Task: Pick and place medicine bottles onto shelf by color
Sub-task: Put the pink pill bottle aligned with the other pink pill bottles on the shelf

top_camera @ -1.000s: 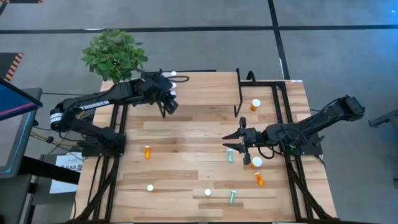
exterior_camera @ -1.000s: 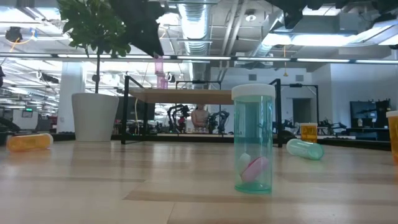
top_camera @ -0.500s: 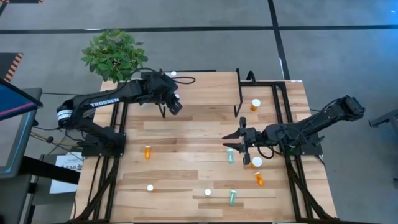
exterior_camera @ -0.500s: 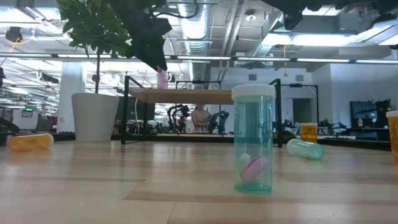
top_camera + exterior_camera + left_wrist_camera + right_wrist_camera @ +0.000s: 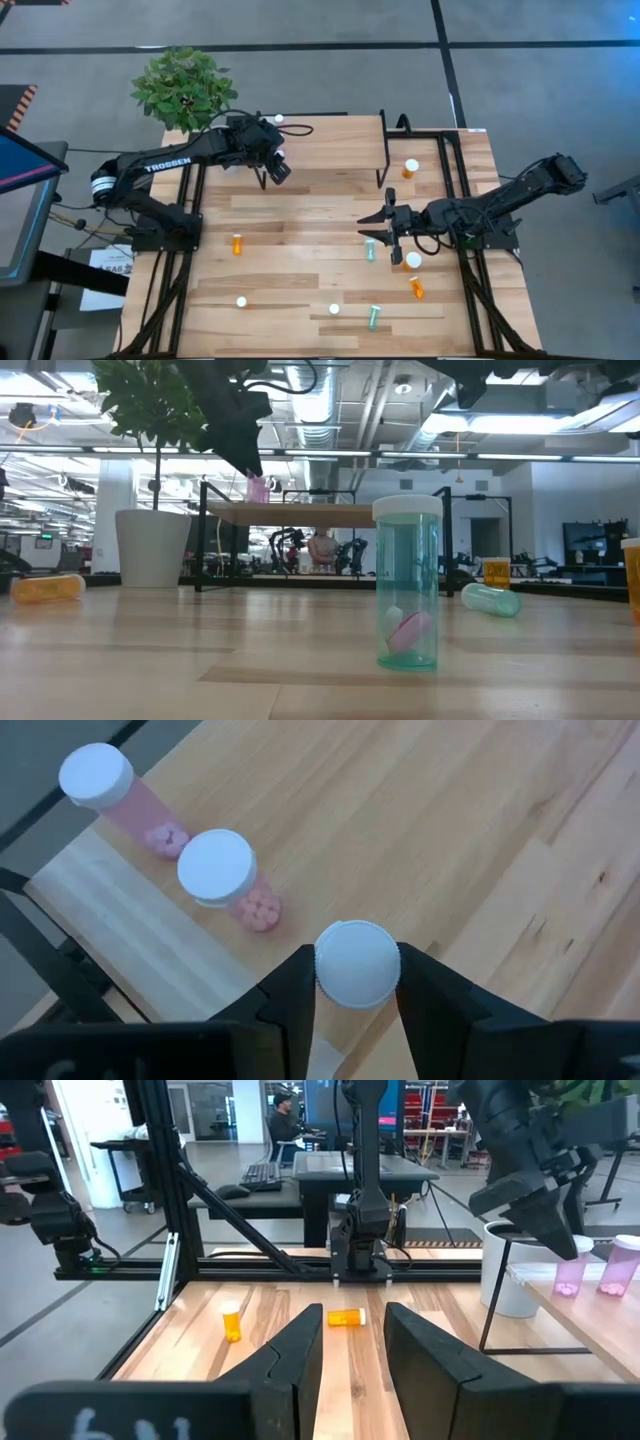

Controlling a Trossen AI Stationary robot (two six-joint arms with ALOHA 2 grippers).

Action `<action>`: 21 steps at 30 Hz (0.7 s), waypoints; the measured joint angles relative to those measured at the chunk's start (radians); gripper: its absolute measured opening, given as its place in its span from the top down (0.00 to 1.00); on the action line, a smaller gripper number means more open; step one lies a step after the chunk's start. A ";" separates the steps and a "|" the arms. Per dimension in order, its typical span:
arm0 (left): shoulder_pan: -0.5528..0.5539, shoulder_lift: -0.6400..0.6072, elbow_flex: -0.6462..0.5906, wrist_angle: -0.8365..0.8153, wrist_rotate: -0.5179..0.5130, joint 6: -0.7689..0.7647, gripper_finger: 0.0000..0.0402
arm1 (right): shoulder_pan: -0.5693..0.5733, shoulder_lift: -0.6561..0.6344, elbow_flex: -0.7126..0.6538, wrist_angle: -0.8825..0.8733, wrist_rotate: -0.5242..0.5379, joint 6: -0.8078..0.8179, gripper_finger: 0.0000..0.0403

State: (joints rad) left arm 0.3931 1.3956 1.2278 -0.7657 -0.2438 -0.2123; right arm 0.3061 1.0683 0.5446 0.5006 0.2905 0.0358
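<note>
Currently the large wooden tabletop point(image 5: 300, 215) carries the shelf point(image 5: 120, 935), a small raised platform at its far left corner near the potted plant point(image 5: 183, 87). Two pink bottles point(image 5: 225, 880) already stand upright on the shelf, white caps up, close together but apart.

The left gripper point(image 5: 357, 982) hangs over the shelf's edge, next to that pair. Its fingers are closed on a third pink bottle point(image 5: 258, 488), gripped across the white cap with the body hanging below (the low view shows the pink body under the dark fingers, above the shelf top).

The right gripper point(image 5: 388, 232) waits high over the middle right of the table, fingers parted a little and holding nothing, beside a teal bottle point(image 5: 370, 250).

Loose bottles remain on the tabletop: orange ones point(image 5: 237, 243), teal ones, some upright, some on their sides.

Handling notes, as judged from appearance:
- Each bottle looks light, rigid and smooth-walled; a loose grip may let it slip or swing.
- The cap is the widest and best place to hold it.
- Narrow base: likely to tip if released tilted.
- Lying bottles will probably roll; take them across the body.
</note>
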 joint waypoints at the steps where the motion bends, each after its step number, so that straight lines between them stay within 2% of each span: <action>1: 0.000 0.000 0.000 -0.002 -0.002 0.000 0.73 | 0.000 0.000 0.000 0.000 0.000 0.000 0.67; 12: 0.000 0.000 0.000 -0.005 -0.001 -0.002 0.72 | 0.000 0.000 0.000 0.000 0.000 0.000 0.67; 21: 0.001 0.004 -0.005 -0.036 0.004 -0.010 0.65 | 0.000 0.000 0.000 0.000 0.000 -0.001 0.67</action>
State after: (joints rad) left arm 0.3939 1.3995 1.2228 -0.8016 -0.2393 -0.2218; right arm 0.3058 1.0683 0.5446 0.5011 0.2905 0.0345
